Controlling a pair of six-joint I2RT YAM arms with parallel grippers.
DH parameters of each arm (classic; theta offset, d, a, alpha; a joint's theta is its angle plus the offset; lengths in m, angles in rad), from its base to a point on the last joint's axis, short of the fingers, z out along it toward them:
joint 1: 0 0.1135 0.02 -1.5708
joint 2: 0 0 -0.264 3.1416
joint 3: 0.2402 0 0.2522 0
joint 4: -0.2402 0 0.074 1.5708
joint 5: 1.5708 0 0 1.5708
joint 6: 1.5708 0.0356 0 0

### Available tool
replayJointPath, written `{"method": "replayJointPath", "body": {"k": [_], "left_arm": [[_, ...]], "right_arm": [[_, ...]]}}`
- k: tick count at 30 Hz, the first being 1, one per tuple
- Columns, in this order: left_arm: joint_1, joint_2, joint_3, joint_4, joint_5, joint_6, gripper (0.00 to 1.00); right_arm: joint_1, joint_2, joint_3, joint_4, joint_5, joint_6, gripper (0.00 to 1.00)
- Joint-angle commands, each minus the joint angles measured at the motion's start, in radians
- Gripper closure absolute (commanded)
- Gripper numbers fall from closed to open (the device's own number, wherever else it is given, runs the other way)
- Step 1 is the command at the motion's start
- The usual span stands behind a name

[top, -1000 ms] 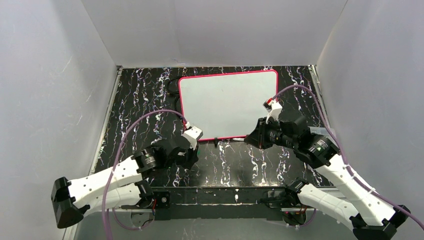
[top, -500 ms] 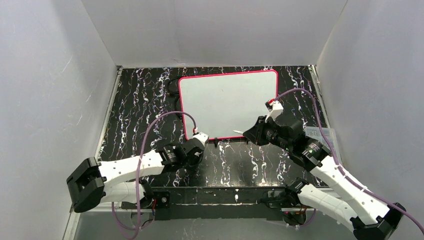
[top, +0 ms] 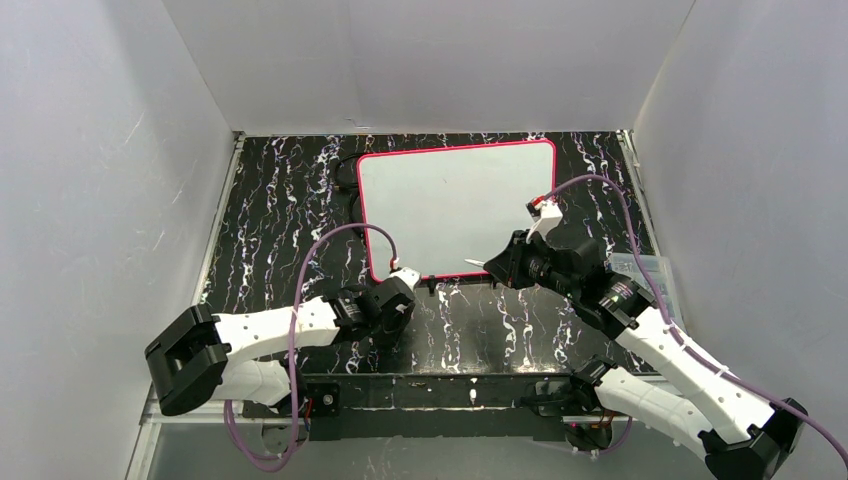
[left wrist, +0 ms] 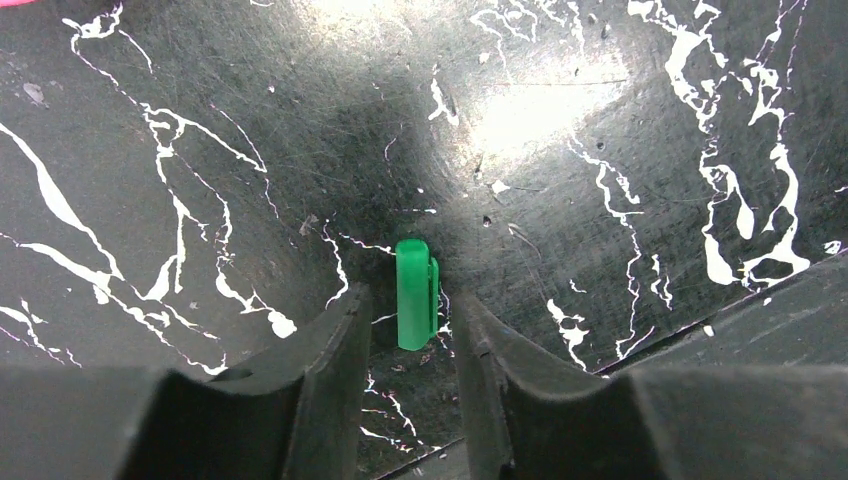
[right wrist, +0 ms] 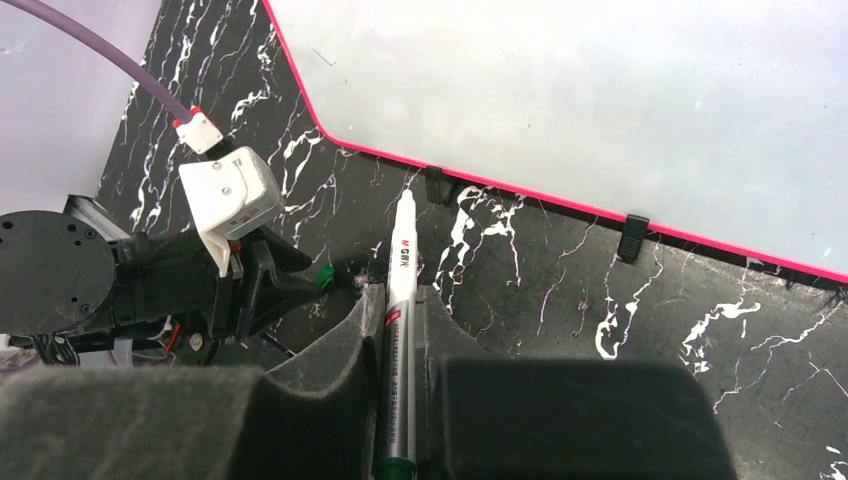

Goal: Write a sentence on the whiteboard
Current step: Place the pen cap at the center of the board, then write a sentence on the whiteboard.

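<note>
Clamping a slim white plastic marker [right wrist: 402,250] tight in the right gripper [right wrist: 400,300], bare tip aiming at the pink-rimmed lower edge of the glossy whiteboard [top: 450,205] at upper centre of the overhead frame. Straddling a small rounded green cap [left wrist: 414,290] with the left gripper [left wrist: 410,300] — jaws narrowly parted — on the black, white-veined table [left wrist: 600,180].

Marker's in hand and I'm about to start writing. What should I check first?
1. Marker uncapped: ok, bare tip shows.
2. Right gripper shut on marker: ok.
3. Tip touching whiteboard: not ok, the wrist view shows it short of the near rim.
4. Whiteboard free of writing: ok.
5. Left gripper off the board: ok, open over the table around the green cap.
</note>
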State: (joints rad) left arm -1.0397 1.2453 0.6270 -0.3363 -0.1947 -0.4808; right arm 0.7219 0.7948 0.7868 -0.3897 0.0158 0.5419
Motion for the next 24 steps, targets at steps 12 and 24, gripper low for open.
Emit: {"method": "replayJointPath", "body": {"k": [12, 24], "left_arm": [[0.083, -0.168, 0.195, -0.276, -0.035, -0.021, 0.15], [0.420, -0.208, 0.565, -0.470, 0.280, 0.308, 0.07]], "right_arm": [[0.002, -0.027, 0.012, 0.054, 0.041, -0.014, 0.99], [0.002, -0.027, 0.091, 0.076, -0.009, -0.061, 0.99]]}}
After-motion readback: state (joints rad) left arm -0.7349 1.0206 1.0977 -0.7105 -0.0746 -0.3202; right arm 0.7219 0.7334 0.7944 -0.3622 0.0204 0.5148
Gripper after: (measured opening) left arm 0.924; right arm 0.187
